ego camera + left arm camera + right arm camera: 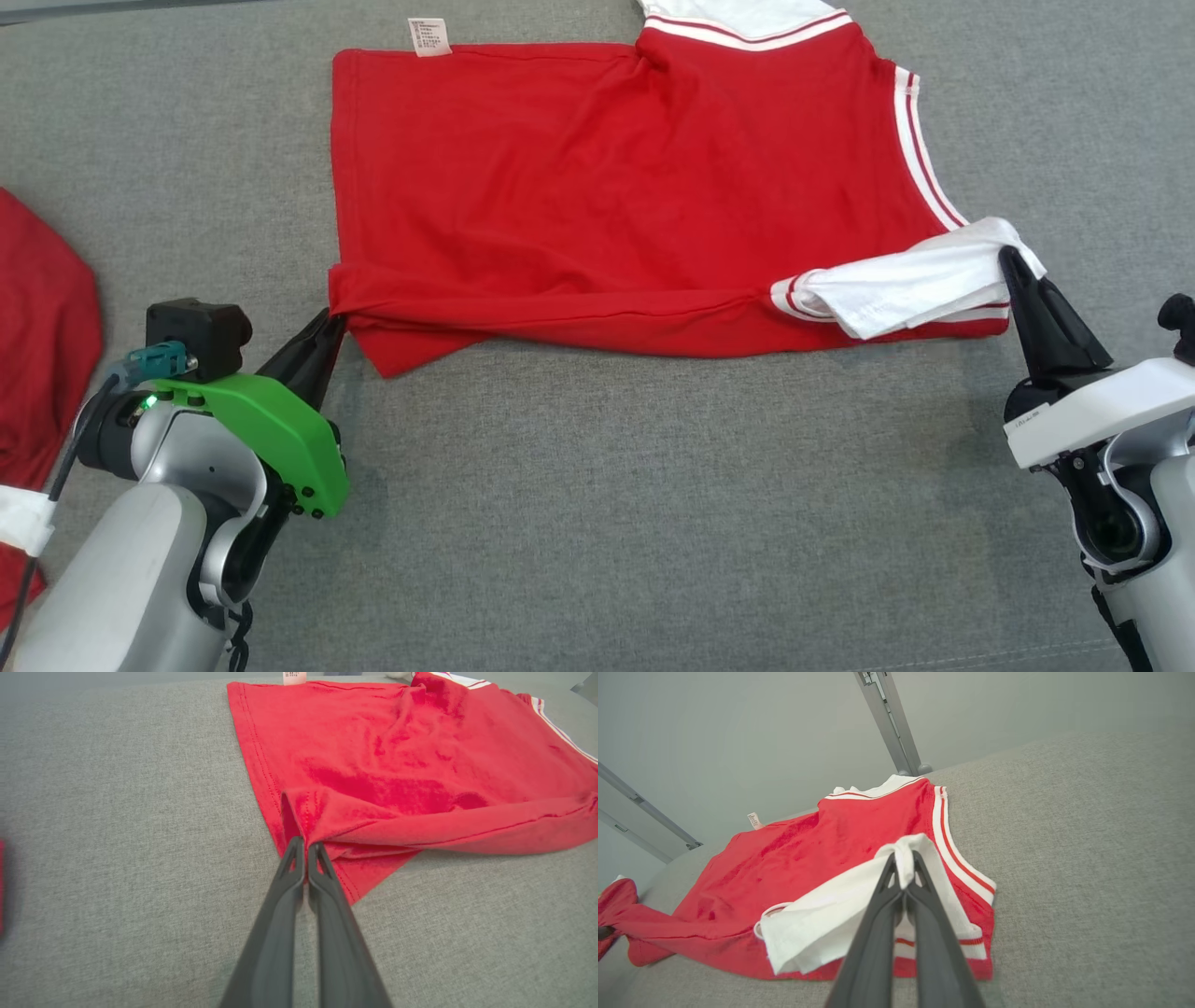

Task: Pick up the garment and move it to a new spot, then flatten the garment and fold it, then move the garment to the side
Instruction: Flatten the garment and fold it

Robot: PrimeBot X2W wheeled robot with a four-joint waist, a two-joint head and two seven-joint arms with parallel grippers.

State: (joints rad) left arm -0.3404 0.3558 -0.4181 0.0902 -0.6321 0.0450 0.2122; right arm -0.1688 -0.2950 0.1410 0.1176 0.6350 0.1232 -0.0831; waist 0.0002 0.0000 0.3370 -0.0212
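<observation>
Because the near edge had to travel as one for the fold, as I judged it, I held it at both ends. My left pincer (334, 322) was clamped on the near left hem corner of the shirt (607, 187), and my right pincer (1008, 254) was pinched on the white sleeve (915, 285) at its near right corner. How many layers each one gripped, I couldn't tell. Well left of the shirt lay another red cloth (37, 327), cut off. The shirt itself lay mostly flat on the grey surface (607, 523). A label (429, 35) poked from its far left corner, and its far sleeve was cropped away.
</observation>
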